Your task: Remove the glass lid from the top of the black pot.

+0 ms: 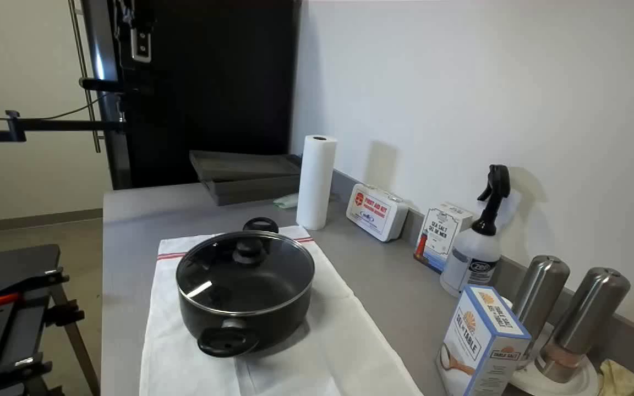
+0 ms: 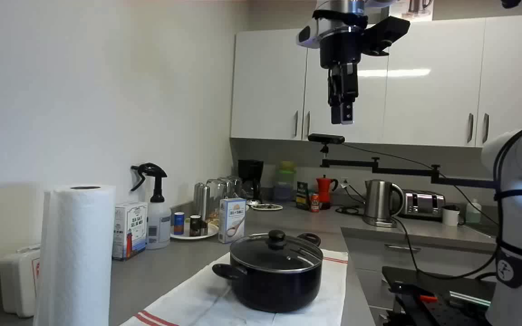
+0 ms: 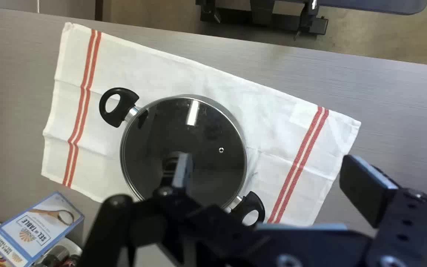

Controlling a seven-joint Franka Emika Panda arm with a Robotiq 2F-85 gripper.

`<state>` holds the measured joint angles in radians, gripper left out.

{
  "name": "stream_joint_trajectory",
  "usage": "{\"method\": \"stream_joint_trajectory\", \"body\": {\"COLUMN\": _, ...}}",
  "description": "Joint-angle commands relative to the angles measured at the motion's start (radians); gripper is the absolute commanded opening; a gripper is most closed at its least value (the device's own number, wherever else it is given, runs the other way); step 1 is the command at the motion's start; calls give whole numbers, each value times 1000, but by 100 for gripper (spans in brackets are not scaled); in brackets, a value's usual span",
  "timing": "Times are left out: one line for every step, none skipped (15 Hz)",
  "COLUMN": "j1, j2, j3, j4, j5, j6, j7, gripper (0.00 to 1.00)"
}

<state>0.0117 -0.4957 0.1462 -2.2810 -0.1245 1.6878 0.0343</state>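
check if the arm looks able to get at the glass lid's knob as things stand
Probably yes: the hand hangs open, higher than the glass lid, and the way to its black knob looks free. The hand would likely need lining up first.

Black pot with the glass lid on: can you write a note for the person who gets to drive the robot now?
Gripper: open, holding nothing; it hangs high above the counter.
Glass lid: on top of the black pot, knob facing up.
Black pot: standing on the striped white towel.
Done: no lifting yet; the lid is in place.
Left: lower the gripper, probably pinch the knob, lift the lid off and set it down.
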Motion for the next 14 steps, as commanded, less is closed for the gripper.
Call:
{"method": "stream_joint_trajectory", "body": {"j1": 24, "j2": 3, "j3": -19, "j4": 3, "j5": -8, "j6": -4, "j7": 9, "gripper": 100}}
{"method": "stream_joint_trajectory", "body": {"j1": 24, "j2": 3, "j3": -19, "j4": 3, "j5": -8, "j6": -4, "j7": 9, "gripper": 100}}
{"method": "stream_joint_trajectory", "body": {"j1": 24, "j2": 3, "j3": -19, "j4": 3, "j5": -8, "j6": -4, "j7": 9, "gripper": 100}}
{"method": "stream_joint_trajectory", "body": {"j1": 24, "j2": 3, "j3": -19, "j4": 3, "j5": -8, "j6": -4, "j7": 9, "gripper": 100}}
{"method": "stream_joint_trajectory", "body": {"j1": 24, "j2": 3, "j3": -19, "j4": 3, "j5": -8, "j6": -4, "j7": 9, "gripper": 100}}
{"method": "stream_joint_trajectory", "body": {"j1": 24, "j2": 3, "j3": -19, "j4": 3, "j5": -8, "j6": -4, "j7": 9, "gripper": 100}}
{"method": "stream_joint_trajectory", "body": {"j1": 24, "j2": 3, "j3": -19, "j4": 3, "j5": -8, "j6": -4, "j7": 9, "gripper": 100}}
{"method": "stream_joint_trajectory", "body": {"j1": 24, "j2": 3, "j3": -19, "j4": 3, "j5": -8, "j6": -4, "j7": 9, "gripper": 100}}
{"method": "stream_joint_trajectory", "body": {"j1": 24, "j2": 3, "j3": -19, "j4": 3, "j5": -8, "j6": -4, "j7": 9, "gripper": 100}}
{"method": "stream_joint_trajectory", "body": {"j1": 24, "j2": 3, "j3": -19, "j4": 3, "j5": -8, "j6": -4, "j7": 9, "gripper": 100}}
{"method": "stream_joint_trajectory", "body": {"j1": 24, "j2": 3, "j3": -19, "j4": 3, "j5": -8, "j6": -4, "j7": 9, "gripper": 100}}
{"method": "stream_joint_trajectory", "body": {"j1": 23, "j2": 6, "j3": -25, "j4": 2, "j5": -5, "j6": 0, "j7": 3, "gripper": 100}}
{"method": "stream_joint_trajectory", "body": {"j1": 23, "j2": 9, "j3": -30, "j4": 1, "j5": -4, "j6": 2, "j7": 1, "gripper": 100}}
{"method": "stream_joint_trajectory", "body": {"j1": 21, "j2": 15, "j3": -39, "j4": 0, "j5": 0, "j6": 6, "j7": -4, "gripper": 100}}
